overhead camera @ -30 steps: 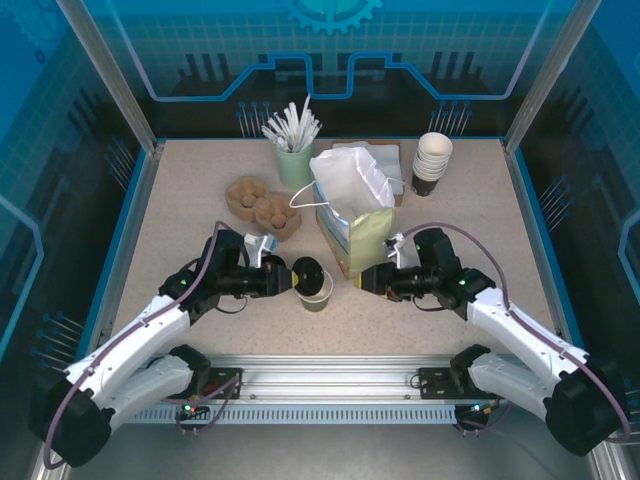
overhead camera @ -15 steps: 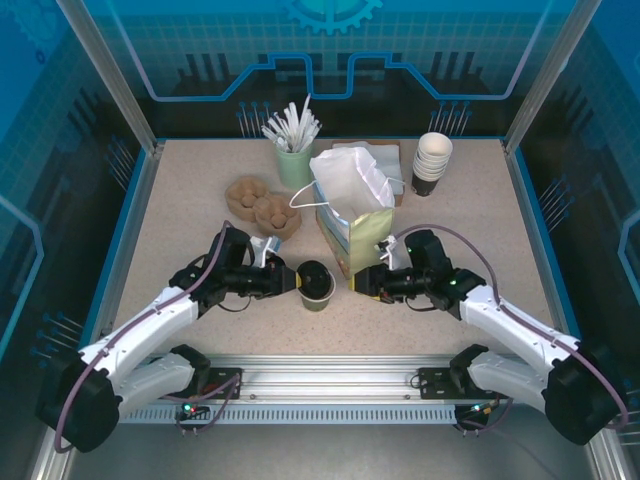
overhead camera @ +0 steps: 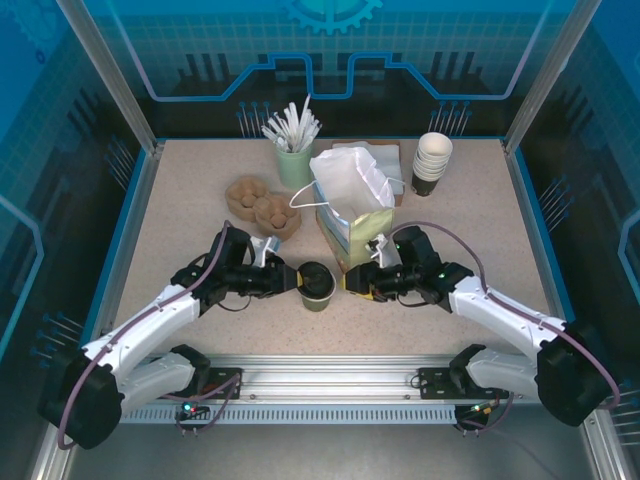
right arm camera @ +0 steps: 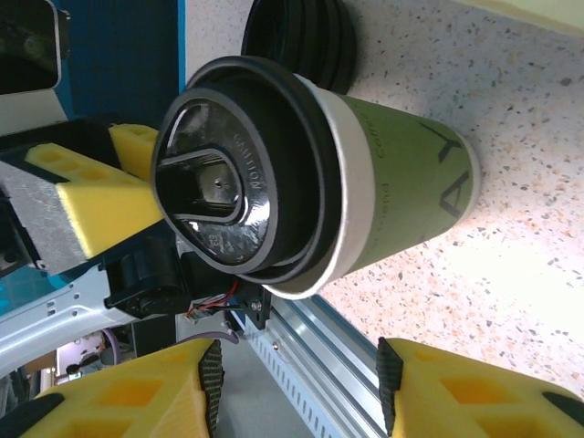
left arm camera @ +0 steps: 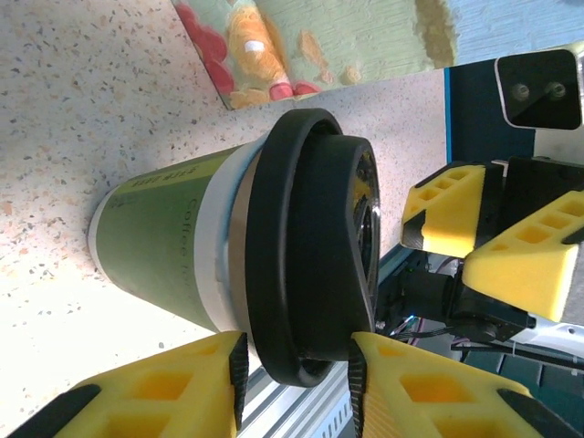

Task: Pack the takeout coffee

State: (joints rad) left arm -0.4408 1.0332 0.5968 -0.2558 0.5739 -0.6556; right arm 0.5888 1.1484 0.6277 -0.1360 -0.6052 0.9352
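The takeout coffee (overhead camera: 316, 286) stands upright on the table between both grippers, a pale green cup (left arm camera: 164, 246) with a black lid (left arm camera: 310, 246) resting askew on it. My left gripper (overhead camera: 297, 280) reaches in from the left. Its jaws (left arm camera: 297, 365) straddle the lid's rim, with a thin gap at one pad, so it is open. My right gripper (overhead camera: 347, 279) sits just right of the cup (right arm camera: 392, 201). That gripper (right arm camera: 297, 374) is open wide, and the cup lies beyond its fingertips, not between them.
A white paper bag (overhead camera: 350, 185) with a green side panel stands right behind the cup. Brown cup carriers (overhead camera: 262, 205), a green holder of stirrers (overhead camera: 295, 150) and a stack of lidless cups (overhead camera: 432, 160) are farther back. Black spare lids (right arm camera: 301, 36) lie behind the cup.
The left gripper carried the black lid onto the cup, and its jaws have widened. The right gripper slid left, up to the cup.
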